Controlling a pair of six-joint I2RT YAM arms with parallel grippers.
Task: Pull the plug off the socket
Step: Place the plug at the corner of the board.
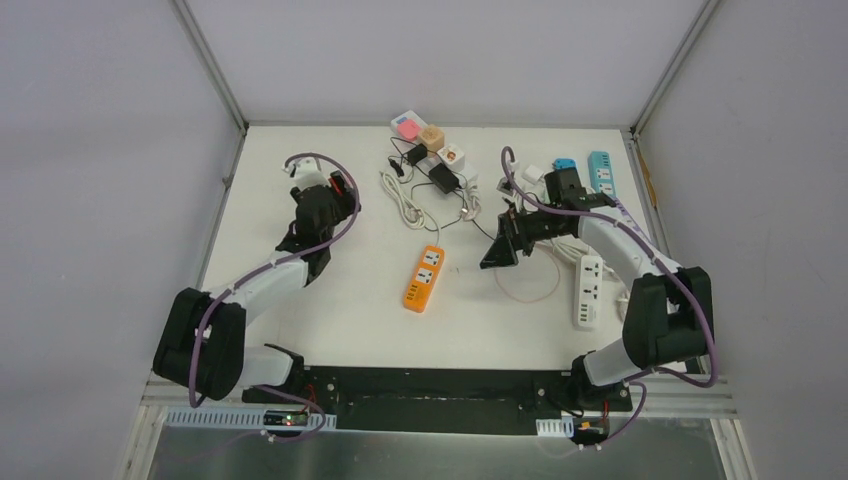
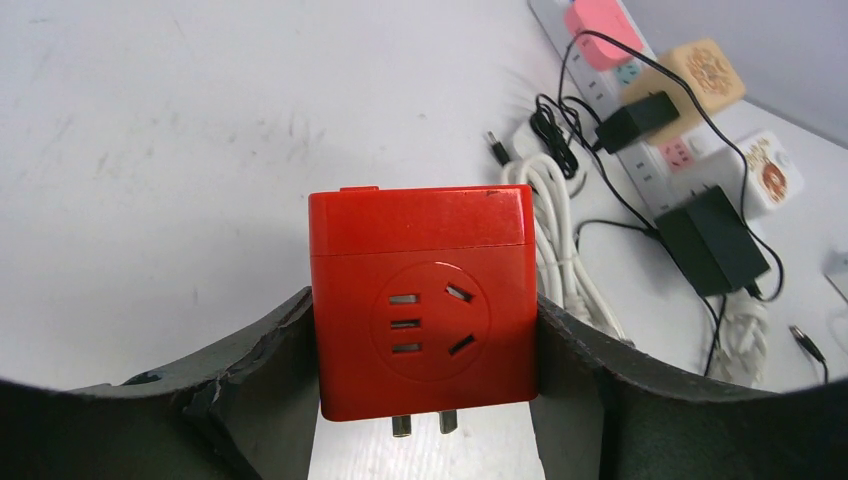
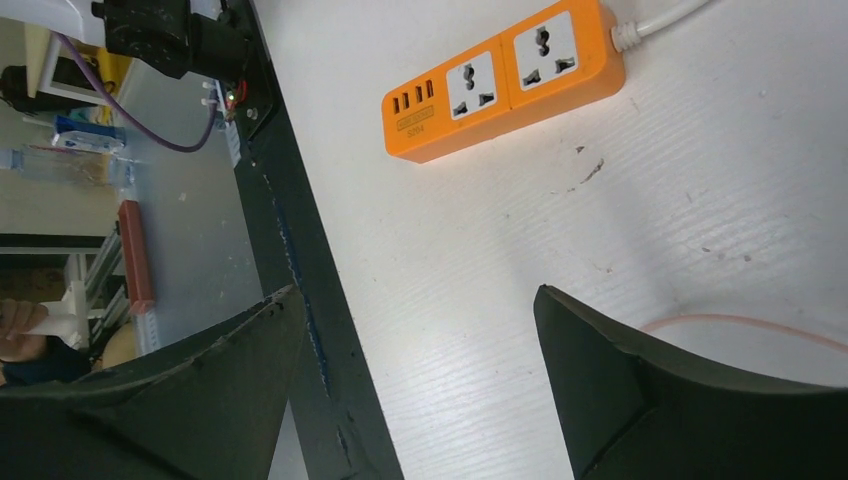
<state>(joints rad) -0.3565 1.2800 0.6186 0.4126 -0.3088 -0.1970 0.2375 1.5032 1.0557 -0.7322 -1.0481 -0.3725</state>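
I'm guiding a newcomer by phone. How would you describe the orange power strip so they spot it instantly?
On the white table, look at the middle, between the left arm and right arm. The power strip lies alone there, nearer than the cable clutter; unlike the white strip at right, it is orange with both sockets empty.

Layout on the bench (image 1: 340, 330)
A power strip (image 1: 424, 278) lies mid-bench, with a cluster of chargers and cables (image 1: 432, 165) behind it and a second strip (image 1: 588, 290) to its right. Far left, the plug cube (image 2: 422, 300) sits between the left fingers (image 2: 250, 400), well apart from both strips.
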